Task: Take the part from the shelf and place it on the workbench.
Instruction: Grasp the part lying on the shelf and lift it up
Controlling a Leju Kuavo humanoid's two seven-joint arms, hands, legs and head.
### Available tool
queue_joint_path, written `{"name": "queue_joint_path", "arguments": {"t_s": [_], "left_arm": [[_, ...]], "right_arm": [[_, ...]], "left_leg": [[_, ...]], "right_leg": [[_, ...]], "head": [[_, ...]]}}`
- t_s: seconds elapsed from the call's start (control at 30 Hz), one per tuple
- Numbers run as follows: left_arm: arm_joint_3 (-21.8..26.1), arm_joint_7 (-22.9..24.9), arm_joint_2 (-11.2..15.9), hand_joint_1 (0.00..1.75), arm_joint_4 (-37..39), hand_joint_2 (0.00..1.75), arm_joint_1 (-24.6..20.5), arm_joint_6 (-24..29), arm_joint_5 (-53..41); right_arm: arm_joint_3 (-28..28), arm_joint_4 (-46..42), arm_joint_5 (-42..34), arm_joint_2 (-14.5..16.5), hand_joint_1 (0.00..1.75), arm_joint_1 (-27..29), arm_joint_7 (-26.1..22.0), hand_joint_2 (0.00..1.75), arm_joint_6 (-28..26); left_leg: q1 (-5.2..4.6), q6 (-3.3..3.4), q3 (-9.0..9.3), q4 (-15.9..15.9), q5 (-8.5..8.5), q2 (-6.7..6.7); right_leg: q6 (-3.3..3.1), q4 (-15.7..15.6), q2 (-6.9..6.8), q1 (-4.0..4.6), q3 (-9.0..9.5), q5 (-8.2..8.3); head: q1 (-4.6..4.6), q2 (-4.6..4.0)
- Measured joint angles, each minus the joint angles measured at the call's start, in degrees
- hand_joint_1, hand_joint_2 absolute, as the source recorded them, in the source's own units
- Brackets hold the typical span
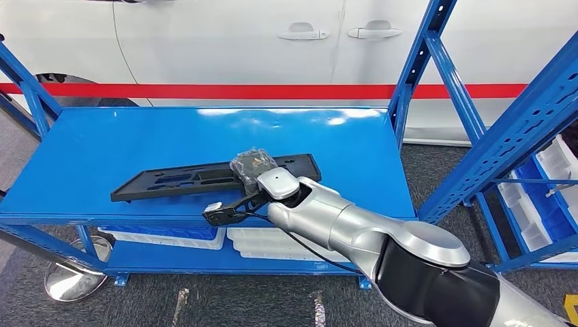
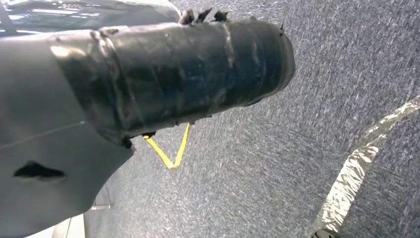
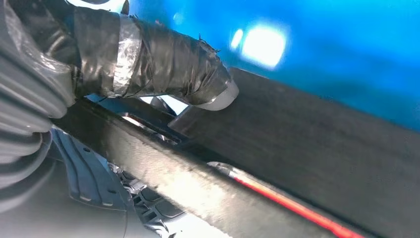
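Observation:
A long black plastic part (image 1: 170, 182) is held up above the blue shelf top (image 1: 136, 136), close to its front edge. My right hand (image 1: 253, 165), wrapped in dark tape and film, grips the part toward its right end. In the right wrist view its taped thumb (image 3: 163, 64) presses on the part's flat face (image 3: 307, 144), with the part's edge running under the palm. In the left wrist view my left hand (image 2: 173, 74) hangs over grey carpet with nothing in it.
A white car (image 1: 204, 41) with a red stripe stands right behind the shelf. Blue uprights (image 1: 436, 61) rise at the right. White bins (image 1: 204, 237) sit on the lower shelf, more bins (image 1: 552, 170) at the far right. A round metal base (image 1: 71, 276) stands on the floor at the left.

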Motion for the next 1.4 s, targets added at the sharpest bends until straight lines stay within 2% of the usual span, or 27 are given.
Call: {"name": "queue_joint_path", "arguments": {"t_s": [0.17, 0.3, 0.4, 0.57, 0.67, 0.8, 0.97, 1.4], "left_arm": [[0.0, 0.0, 0.1, 0.00, 0.0, 0.00, 0.1, 0.3, -0.4], [0.0, -0.1, 0.1, 0.00, 0.0, 1.75, 0.0, 0.6, -0.4], [0.1, -0.3, 0.1, 0.00, 0.0, 1.75, 0.1, 0.6, -0.1], [0.4, -1.6, 0.0, 0.00, 0.0, 1.75, 0.2, 0.6, 0.6], [0.9, -1.9, 0.0, 0.00, 0.0, 1.75, 0.2, 0.0, 1.2], [1.7, -2.2, 0.0, 0.00, 0.0, 1.75, 0.1, -1.1, 2.2], [2.6, -2.7, 0.0, 0.00, 0.0, 1.75, 0.1, -1.6, 2.9], [3.9, -3.1, 0.0, 0.00, 0.0, 1.75, 0.0, -2.3, 3.0]], "right_arm": [[0.1, -3.6, 15.3, -1.1, 1.75, 0.0, 5.4, 1.75, -11.6], [-0.5, -9.7, 27.2, -2.9, 1.75, -0.2, 7.7, 1.75, -14.1], [-2.1, -16.1, 30.9, -4.8, 1.75, -1.2, 8.2, 1.75, -13.2], [-5.2, -27.8, 32.3, -8.6, 1.75, -4.7, 7.7, 1.75, -7.0], [-6.1, -33.6, 30.5, -10.2, 1.75, -6.2, 6.7, 1.75, -4.3], [-6.3, -39.7, 24.1, -11.1, 1.75, -7.1, 4.9, 1.75, -0.7], [-6.3, -44.4, 15.4, -11.4, 1.75, -8.4, 4.0, 1.75, 3.2], [-6.3, -50.2, 10.1, -12.6, 1.75, -10.4, 4.0, 1.75, 5.1]], "left_leg": [[0.00, -0.01, -0.01, 0.0, -0.01, 0.01], [0.00, -0.01, -0.02, 0.0, -0.03, 0.02], [0.00, -0.01, -0.05, 0.0, -0.03, 0.01], [-0.01, 0.00, -0.05, 0.0, -0.04, 0.01], [-0.01, 0.00, -0.04, 0.0, -0.05, 0.03], [0.00, 0.01, -0.04, 0.0, -0.05, 0.03], [0.00, 0.00, -0.04, 0.0, -0.05, 0.02], [0.00, 0.01, -0.06, 0.0, -0.05, 0.02]], "right_leg": [[0.00, 0.0, 0.02, 0.01, -0.02, 0.00], [0.00, 0.0, 0.03, 0.01, -0.03, -0.01], [0.01, 0.0, 0.01, 0.00, -0.05, -0.01], [0.01, 0.0, 0.02, -0.02, -0.04, -0.01], [0.01, 0.0, 0.03, -0.02, -0.04, 0.00], [0.01, 0.0, 0.03, -0.01, -0.04, -0.01], [0.01, 0.0, 0.03, 0.01, -0.05, -0.01], [0.01, 0.0, 0.02, -0.01, -0.04, -0.01]], "head": [[0.00, -0.01], [0.00, 0.00], [0.00, 0.01], [0.01, 0.00], [0.00, 0.00], [0.00, 0.00], [0.00, -0.01], [0.00, -0.01]]}}
